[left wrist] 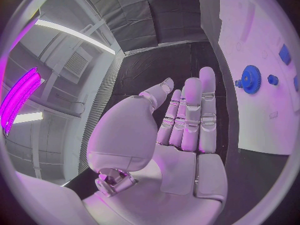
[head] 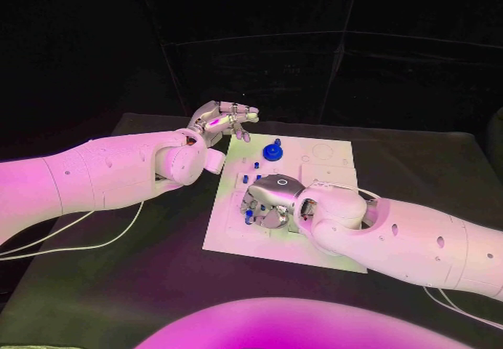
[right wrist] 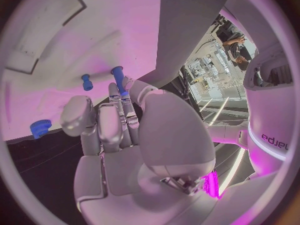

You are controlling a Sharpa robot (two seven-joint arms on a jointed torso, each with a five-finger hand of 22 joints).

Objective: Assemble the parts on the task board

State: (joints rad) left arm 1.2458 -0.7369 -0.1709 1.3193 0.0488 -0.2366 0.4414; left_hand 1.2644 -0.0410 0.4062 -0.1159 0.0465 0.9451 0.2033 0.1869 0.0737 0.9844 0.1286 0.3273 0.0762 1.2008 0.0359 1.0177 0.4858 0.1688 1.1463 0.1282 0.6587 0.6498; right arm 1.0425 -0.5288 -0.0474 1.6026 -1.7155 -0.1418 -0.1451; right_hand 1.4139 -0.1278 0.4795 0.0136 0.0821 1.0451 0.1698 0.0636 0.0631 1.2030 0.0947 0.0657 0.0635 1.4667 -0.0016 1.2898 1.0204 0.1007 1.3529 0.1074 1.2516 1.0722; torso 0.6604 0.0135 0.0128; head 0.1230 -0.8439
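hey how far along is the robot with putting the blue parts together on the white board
Early to midway, at a guess. Possibly done: a blue gear stands on the task board. In hand: the right hand is over the board's middle, fingertips at a blue peg; whether it grips it is unclear. The left hand hovers open off the board's far corner. Left: small blue parts nearby look unplaced.

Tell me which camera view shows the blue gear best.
The left wrist view: the blue gear sits unobstructed on the white board, teeth plainly visible. The head view shows it smaller, near the board's far edge beside the left robot hand. In the right wrist view it is only a small piece near the board's edge.
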